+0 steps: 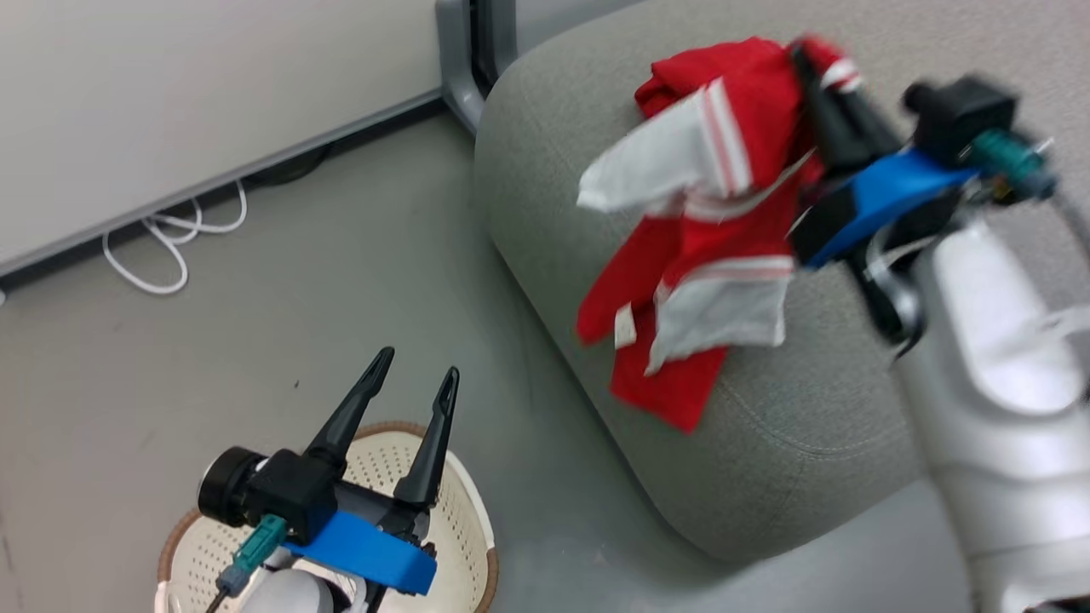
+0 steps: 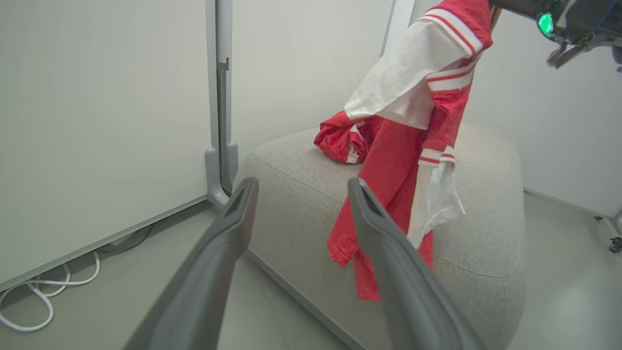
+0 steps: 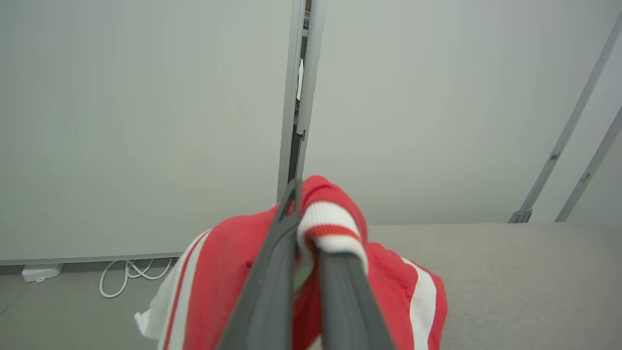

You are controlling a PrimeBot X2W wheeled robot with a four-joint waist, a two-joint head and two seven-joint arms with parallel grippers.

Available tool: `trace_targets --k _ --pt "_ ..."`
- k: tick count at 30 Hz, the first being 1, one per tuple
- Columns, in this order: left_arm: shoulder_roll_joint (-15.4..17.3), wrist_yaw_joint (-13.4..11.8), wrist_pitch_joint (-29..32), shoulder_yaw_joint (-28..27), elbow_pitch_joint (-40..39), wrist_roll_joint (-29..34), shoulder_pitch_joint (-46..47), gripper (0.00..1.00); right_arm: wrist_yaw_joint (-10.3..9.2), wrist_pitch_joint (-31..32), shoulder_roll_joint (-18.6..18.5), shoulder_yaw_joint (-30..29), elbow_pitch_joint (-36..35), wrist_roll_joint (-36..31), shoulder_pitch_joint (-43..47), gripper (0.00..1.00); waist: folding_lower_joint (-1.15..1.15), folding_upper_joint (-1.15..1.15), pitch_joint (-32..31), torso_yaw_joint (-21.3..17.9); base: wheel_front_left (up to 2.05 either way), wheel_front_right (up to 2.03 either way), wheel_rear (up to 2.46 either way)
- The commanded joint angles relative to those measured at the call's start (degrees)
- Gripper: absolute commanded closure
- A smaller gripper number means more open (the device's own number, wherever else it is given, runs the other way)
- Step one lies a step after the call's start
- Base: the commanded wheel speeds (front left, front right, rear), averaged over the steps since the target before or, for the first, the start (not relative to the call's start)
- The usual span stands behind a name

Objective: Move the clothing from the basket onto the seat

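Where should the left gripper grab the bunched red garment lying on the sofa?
Probably pinch the raised fold atop the bunched garment, coming straight down with the open left gripper: the heap stands proud of the sofa, its edges lying flat.

The hanging garment (image 1: 707, 247) is bright red with large white panels, and thin red-and-white stripes run along their edges. Its cuff is white with one red band. The crumpled garment (image 2: 340, 141) is red with a small white striped part. The sofa (image 1: 792, 426) is plain light grey. The basket (image 1: 464, 519) is cream-white, dotted with small holes, and has a brown rim. The left pincer (image 1: 419, 362) and the right pincer (image 3: 294, 209) have dark grey fingers and a blue base. The floor (image 1: 255, 340) is grey and the cable (image 1: 162, 247) is white.
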State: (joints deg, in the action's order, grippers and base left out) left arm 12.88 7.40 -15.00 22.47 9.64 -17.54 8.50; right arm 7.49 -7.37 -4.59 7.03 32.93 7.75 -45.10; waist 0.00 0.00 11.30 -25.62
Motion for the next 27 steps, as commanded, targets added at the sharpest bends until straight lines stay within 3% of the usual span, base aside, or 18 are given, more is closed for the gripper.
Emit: trace_targets --k 1,7,12,19,27 --pt "0.88 0.08 -0.27 0.48 -0.48 0.33 1.76 0.0 0.01 1.4 -3.48 -1.23 -1.15 -2.18 -4.13 1.0 0.0 0.0 3.25 1.93 0.0 0.0 0.0" --pt "3.77 0.07 -0.27 1.86 -2.25 0.42 5.29 0.0 0.01 6.32 -12.6 -8.86 -4.99 -3.88 -14.92 1.0 0.0 0.0 10.84 3.85 0.0 0.0 0.0" --pt "6.48 0.08 -0.27 1.52 -5.03 0.85 8.27 0.0 0.01 7.76 -16.93 -17.57 -5.46 -3.6 -21.31 1.0 0.0 0.0 17.54 4.67 0.0 0.0 0.0" --pt "9.41 0.08 0.18 1.78 -8.9 1.31 12.74 0.0 0.01 6.52 -18.3 -23.08 -2.59 -5.31 -22.31 1.0 0.0 0.0 25.0 5.71 0.0 0.0 0.0" --pt "10.14 -0.21 0.3 1.65 -12.14 1.55 15.39 0.0 0.01 3.61 -17.21 -27.48 3.72 -7.15 -17.79 1.0 0.0 0.0 30.07 7.89 0.0 0.0 0.0"
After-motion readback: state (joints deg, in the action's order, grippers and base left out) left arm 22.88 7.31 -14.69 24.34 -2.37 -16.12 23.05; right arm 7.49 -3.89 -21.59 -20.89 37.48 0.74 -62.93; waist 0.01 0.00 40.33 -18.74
